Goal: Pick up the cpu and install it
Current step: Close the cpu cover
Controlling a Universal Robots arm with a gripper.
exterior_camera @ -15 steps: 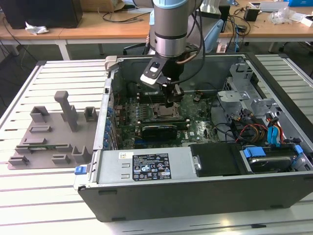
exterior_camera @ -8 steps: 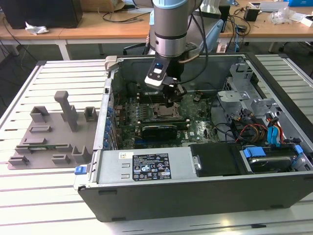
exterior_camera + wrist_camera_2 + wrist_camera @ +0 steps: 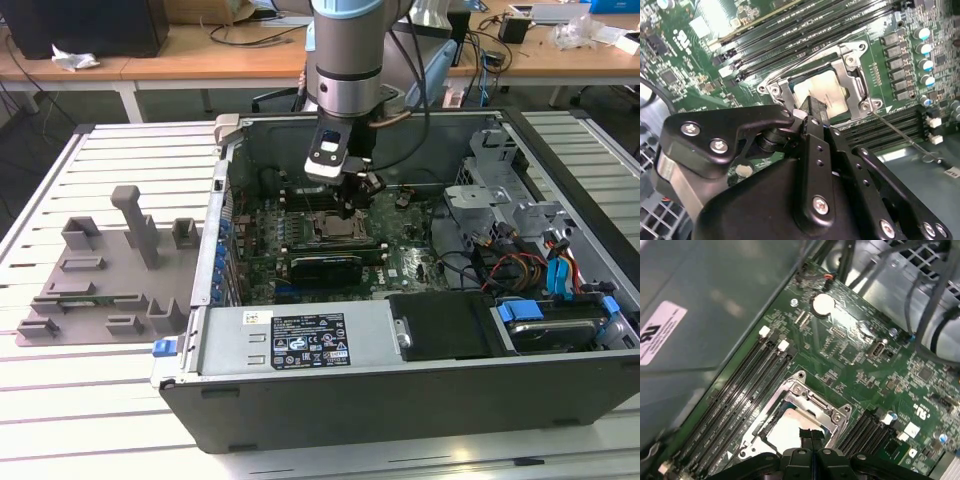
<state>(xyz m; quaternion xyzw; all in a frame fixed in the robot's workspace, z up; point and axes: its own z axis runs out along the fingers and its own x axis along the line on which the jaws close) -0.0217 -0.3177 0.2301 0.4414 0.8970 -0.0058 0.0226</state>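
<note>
Lying flat in the metal-framed socket [image 3: 807, 391], the cpu [image 3: 784, 429] showed its silvery top, gripper [image 3: 812, 430] poised right over it, fingers [image 3: 805, 436] pressed together with barely a seam, tips at the cpu's edge, contact unclear, open computer case [image 3: 300, 400] on the desk [image 3: 100, 160].

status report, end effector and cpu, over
end effector down at the socket frame, right over the cpu. cpu lies flat inside it. nothing in the way.
</note>
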